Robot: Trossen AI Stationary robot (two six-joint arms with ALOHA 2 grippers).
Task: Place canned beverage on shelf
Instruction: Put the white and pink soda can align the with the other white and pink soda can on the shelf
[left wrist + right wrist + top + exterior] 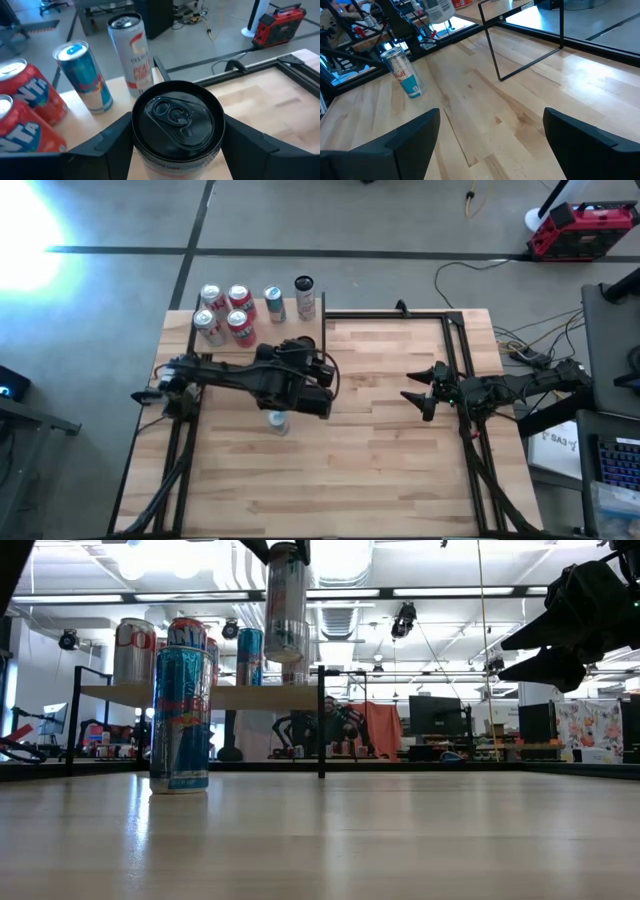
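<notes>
A black-topped can (177, 122) hangs upright in the air with my left gripper (177, 150) shut on it. It shows in the low view as a pale can (287, 605) above the level of the shelf (255, 697). In the high view my left gripper (300, 352) is at the shelf's near edge (272, 332). Several cans stand on the shelf, among them a white one (131, 55) and a blue one (82, 75). A blue can (278, 422) stands on the tabletop. My right gripper (415, 398) waits open at the table's right. My left gripper pinches the can's side wall just under its top rim (137, 137) between its two fingers (112, 145), one on each side. The fingers come from the table's near side, slanting slightly down. The can is upright and lifted clear of table and shelf.
The shelf's thin black frame (495, 45) stands on the tabletop at the far left. The blue can on the table (181, 720) stands near the shelf's front. A black rail (450, 340) runs along the table's far and right edges. Bare tabletop (380, 450) lies in the middle and near side.
</notes>
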